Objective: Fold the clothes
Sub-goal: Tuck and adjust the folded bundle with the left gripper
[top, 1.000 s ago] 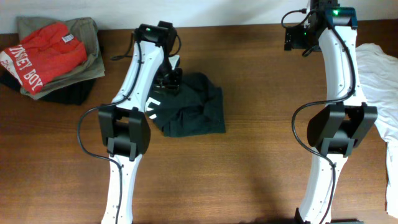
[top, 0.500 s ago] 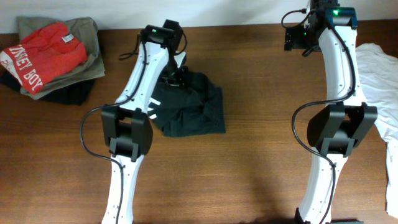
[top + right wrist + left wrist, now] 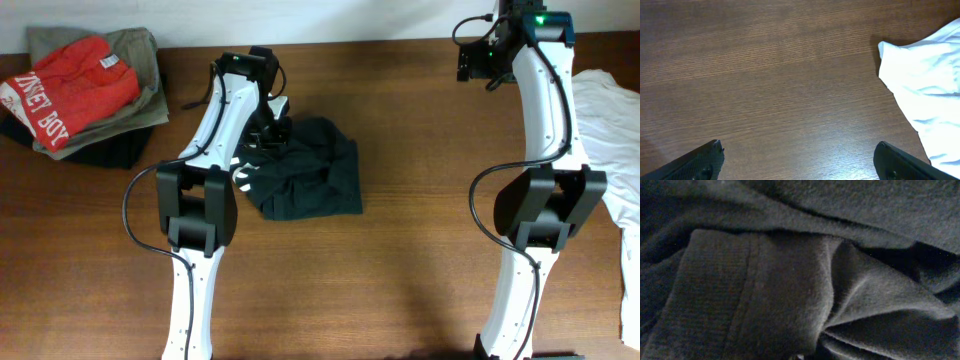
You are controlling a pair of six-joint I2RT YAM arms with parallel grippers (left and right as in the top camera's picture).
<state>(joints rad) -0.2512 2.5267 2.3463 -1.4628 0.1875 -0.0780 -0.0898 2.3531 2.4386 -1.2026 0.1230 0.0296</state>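
Black T-shirt (image 3: 310, 175) lies crumpled beneath left fingers (image 3: 276, 128); right fingers (image 3: 695, 162) well apart.

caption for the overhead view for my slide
Left pincer shut on a crumpled black T-shirt, folded clothes stacked far left, right pincer open over the table

The overhead camera looks down at a slant on the wooden surface (image 3: 400, 250) from well above. It takes in the left arm (image 3: 215, 150), the right arm (image 3: 548, 100) and the surface's far edge along the top of its frame. The left wrist camera sits almost against the black T-shirt (image 3: 790, 280), and cloth fills its frame. Overhead shows that shirt (image 3: 310, 180) left of the surface's middle. The right wrist camera faces down on bare wood from higher up, with the fingertips (image 3: 700, 162) of the right hand (image 3: 800, 167) in its bottom corners. The white cloth (image 3: 925, 70) at its right also lies at the surface's right edge overhead (image 3: 610, 100).
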